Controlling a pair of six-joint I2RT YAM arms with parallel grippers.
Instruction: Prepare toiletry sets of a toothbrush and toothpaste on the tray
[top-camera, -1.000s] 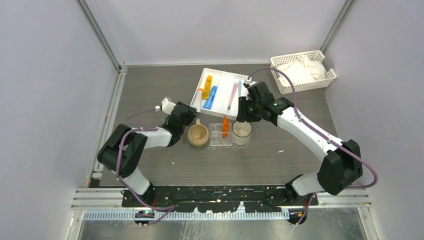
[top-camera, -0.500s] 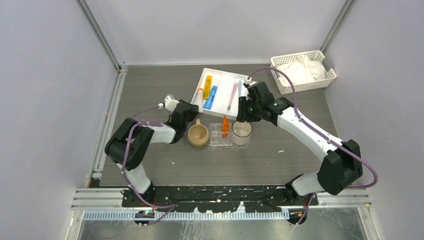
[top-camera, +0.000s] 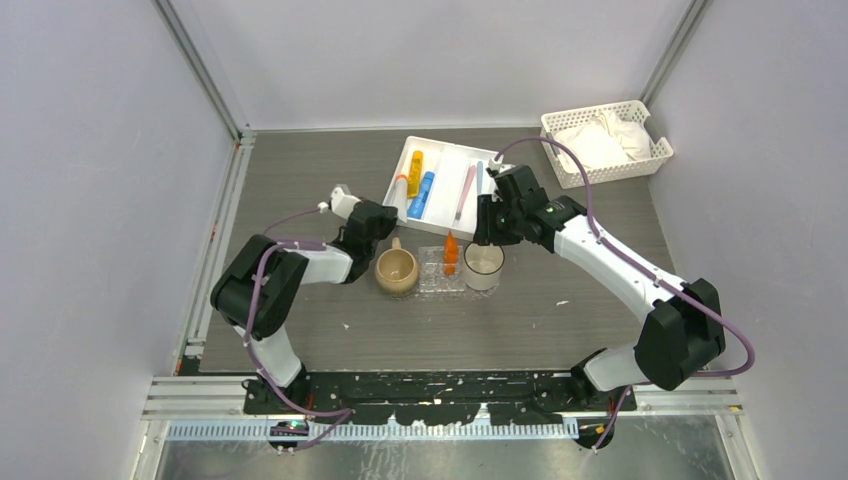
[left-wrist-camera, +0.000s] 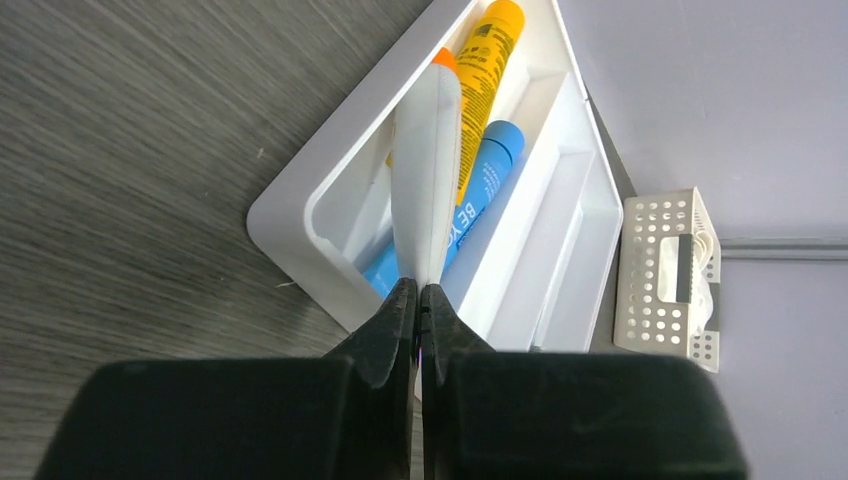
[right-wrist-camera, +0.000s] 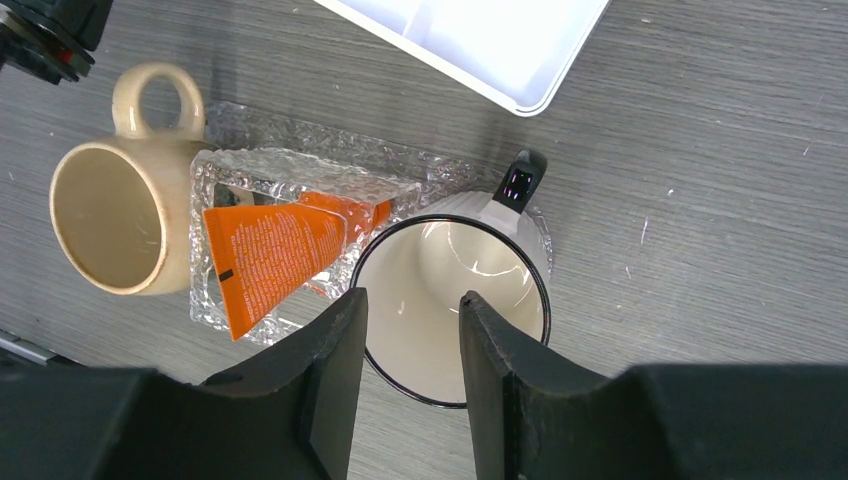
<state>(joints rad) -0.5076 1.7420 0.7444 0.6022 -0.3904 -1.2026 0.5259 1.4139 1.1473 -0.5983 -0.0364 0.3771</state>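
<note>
My left gripper is shut on the near end of a white toothpaste tube with an orange cap, which lies in the left slot of the white compartmented tray. A yellow toothpaste tube and a blue one lie beside it. The orange toothpaste tube leans on the clear textured tray. My right gripper is open and empty above a white mug.
A beige mug stands at the clear tray's left end and the white black-rimmed mug at its right end. A pink toothbrush lies in the compartmented tray. A white slotted basket sits at the back right.
My left arm has moved forward and right toward the compartmented tray's left edge. The right arm and the orange tube have not moved.
</note>
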